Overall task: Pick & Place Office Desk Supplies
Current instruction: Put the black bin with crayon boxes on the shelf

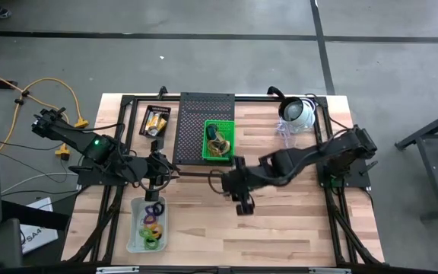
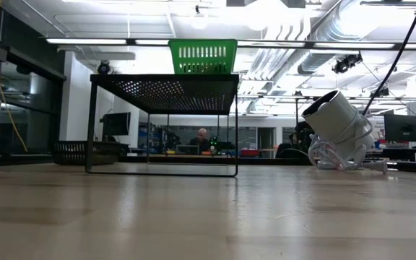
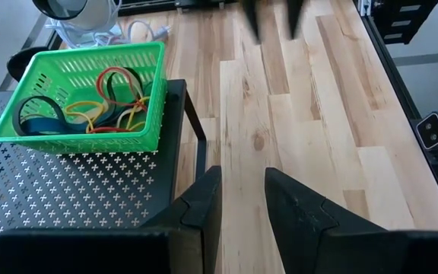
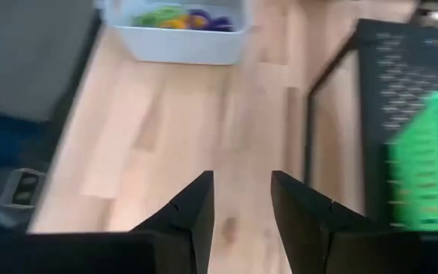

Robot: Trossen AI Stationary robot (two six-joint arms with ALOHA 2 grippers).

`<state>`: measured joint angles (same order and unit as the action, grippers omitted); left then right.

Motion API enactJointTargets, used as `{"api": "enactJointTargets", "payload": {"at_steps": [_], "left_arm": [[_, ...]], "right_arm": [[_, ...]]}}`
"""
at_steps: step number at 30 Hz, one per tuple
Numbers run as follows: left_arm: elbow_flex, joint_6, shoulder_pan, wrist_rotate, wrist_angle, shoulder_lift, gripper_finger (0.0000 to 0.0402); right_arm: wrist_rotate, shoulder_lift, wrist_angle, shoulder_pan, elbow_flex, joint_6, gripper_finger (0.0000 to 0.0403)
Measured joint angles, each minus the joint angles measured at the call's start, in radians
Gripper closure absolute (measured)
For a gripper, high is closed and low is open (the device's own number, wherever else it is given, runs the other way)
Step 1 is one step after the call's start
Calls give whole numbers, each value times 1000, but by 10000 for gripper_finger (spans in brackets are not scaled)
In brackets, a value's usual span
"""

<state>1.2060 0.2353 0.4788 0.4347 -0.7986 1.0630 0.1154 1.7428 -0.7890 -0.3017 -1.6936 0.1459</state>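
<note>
While both hands (image 1: 158, 169) (image 1: 238, 199) hover empty, bare table (image 1: 295, 221) lies between.

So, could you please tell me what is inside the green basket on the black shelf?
The green basket holds tangled rubber bands, red, yellow and dark. Anything beneath the tangle is covered.

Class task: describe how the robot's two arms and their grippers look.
Both arms are dark, jointed and slender. The left arm shows a small green light. Each gripper, left gripper and right gripper, has two flat, matte black, wedge-shaped fingers.
</note>
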Motion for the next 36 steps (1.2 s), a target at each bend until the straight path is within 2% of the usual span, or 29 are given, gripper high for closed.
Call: {"api": "enactJointTargets", "payload": {"at_steps": [10, 23, 36], "left_arm": [[0, 0, 0, 0, 0, 0, 306], [0, 0, 0, 0, 0, 0, 306], [0, 0, 0, 0, 0, 0, 306]], "right_arm": [[25, 1, 67, -124, 0, 94, 283], [20, 1, 83, -124, 0, 95, 283], [12, 2, 213, -124, 0, 94, 283]]}}
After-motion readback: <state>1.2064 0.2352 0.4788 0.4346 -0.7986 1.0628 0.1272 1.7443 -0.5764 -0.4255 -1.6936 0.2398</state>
